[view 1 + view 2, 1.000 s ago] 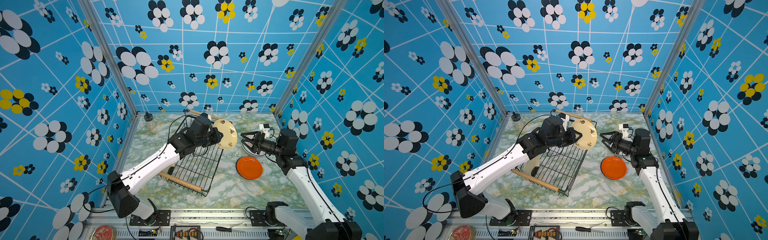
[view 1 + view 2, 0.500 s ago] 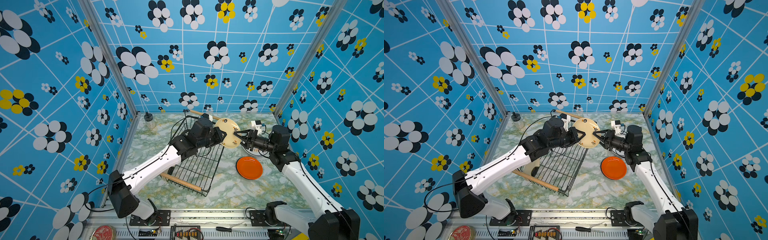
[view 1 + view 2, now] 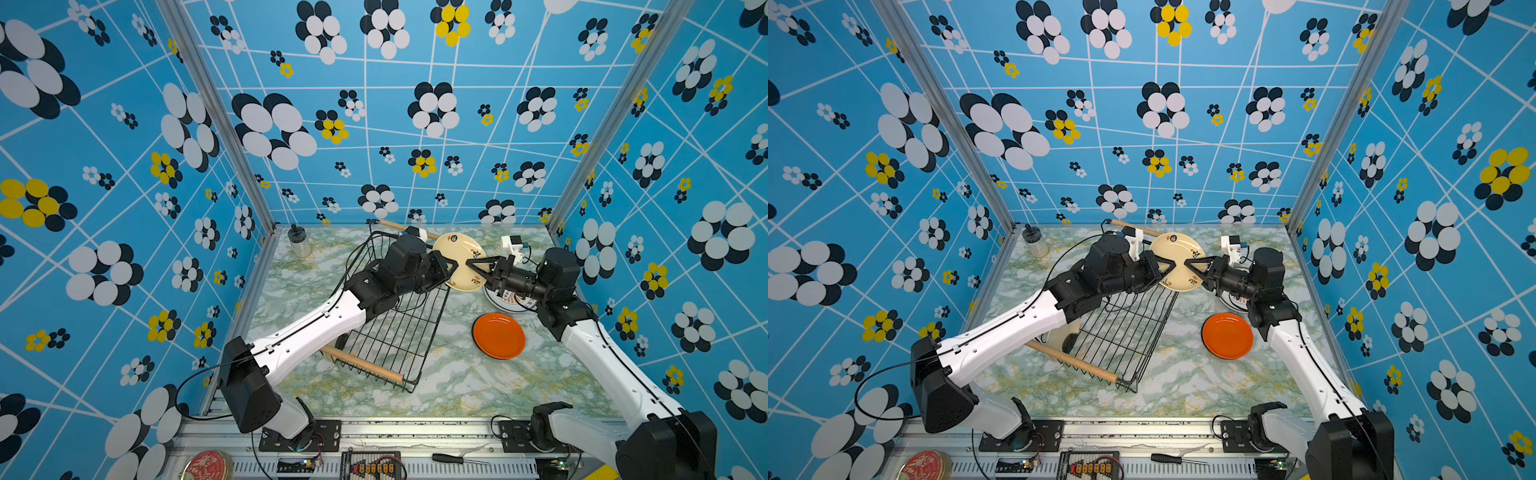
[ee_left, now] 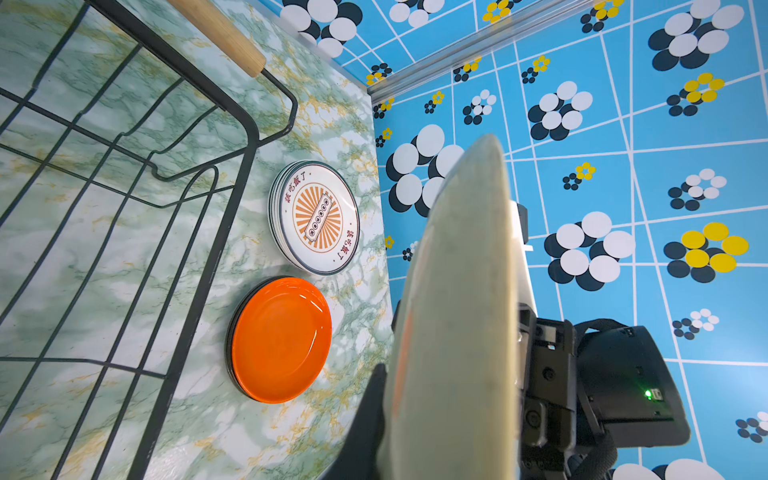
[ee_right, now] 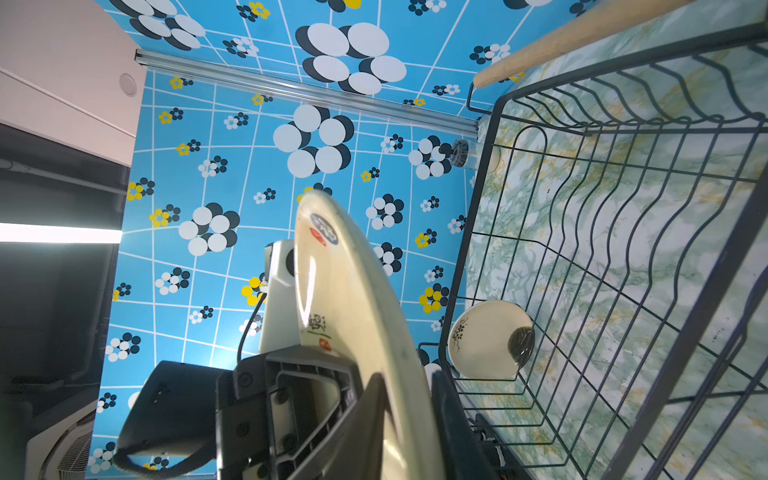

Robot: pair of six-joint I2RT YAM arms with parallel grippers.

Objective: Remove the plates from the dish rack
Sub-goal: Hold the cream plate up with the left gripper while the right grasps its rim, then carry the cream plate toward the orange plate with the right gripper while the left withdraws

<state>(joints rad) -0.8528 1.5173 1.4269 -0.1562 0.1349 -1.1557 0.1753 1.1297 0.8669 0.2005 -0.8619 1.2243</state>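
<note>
Plate [image 3: 457, 249] is held on edge in mid-air, just beside rack [image 3: 390, 332]. L pincer [image 3: 451, 270] is clamped on one rim. R pincer [image 3: 476, 270] straddles opp. rim, grip can't be told. Prob. light, stiff, glazed, so slippery & breakable; best pinched deep on rim.

Blue walls [image 3: 374, 124] printed with black, white and yellow flowers enclose a green marbled tabletop [image 3: 457, 386]; aluminium posts [image 3: 218, 116] mark the far corners.

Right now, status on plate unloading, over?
Left gripper shut on cream plate, right gripper closing on opposite rim. Plate aloft by dish rack. Small plate in rack. Orange plate on table nearby.
</note>
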